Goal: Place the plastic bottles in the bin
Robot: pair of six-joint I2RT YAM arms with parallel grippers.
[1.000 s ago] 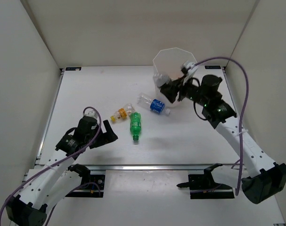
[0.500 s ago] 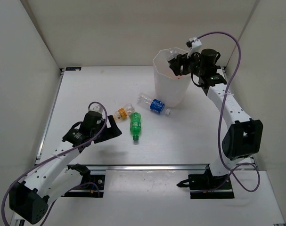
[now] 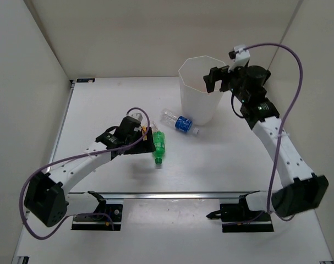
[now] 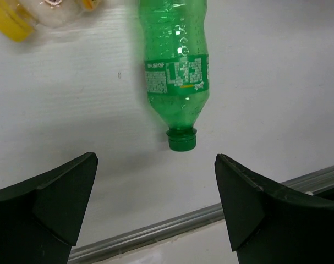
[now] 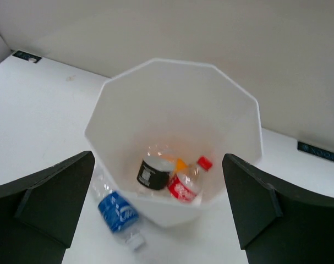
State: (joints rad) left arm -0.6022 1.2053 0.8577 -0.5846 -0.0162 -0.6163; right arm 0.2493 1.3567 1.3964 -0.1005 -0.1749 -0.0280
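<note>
The tall white translucent many-sided plastic bin (image 3: 198,96) is stood at the table's far right; a black-labelled clear bottle (image 5: 152,172) and a red-labelled clear bottle (image 5: 184,185) are seen lying inside it. The right gripper (image 5: 158,158) is held wide apart and empty, pointed into the bin. The left gripper (image 4: 154,158) is likewise spread wide with nothing grasped, just short of the cap of the green plastic bottle (image 4: 178,71), which is laid on the table near a blue-labelled clear bottle (image 3: 181,123).

Between the matt dark plastic fingers (image 4: 45,203) of my left pincer (image 4: 155,159), just ahead, the green bottle (image 4: 176,71) is glossy translucent plastic with a printed label. The table (image 4: 277,82) under it is matt white, finely grained. Behind the fingertips runs a brushed metal rail (image 4: 155,234). Below my right pincer (image 5: 158,158), the bin (image 5: 172,82) is smooth translucent white plastic.
</note>
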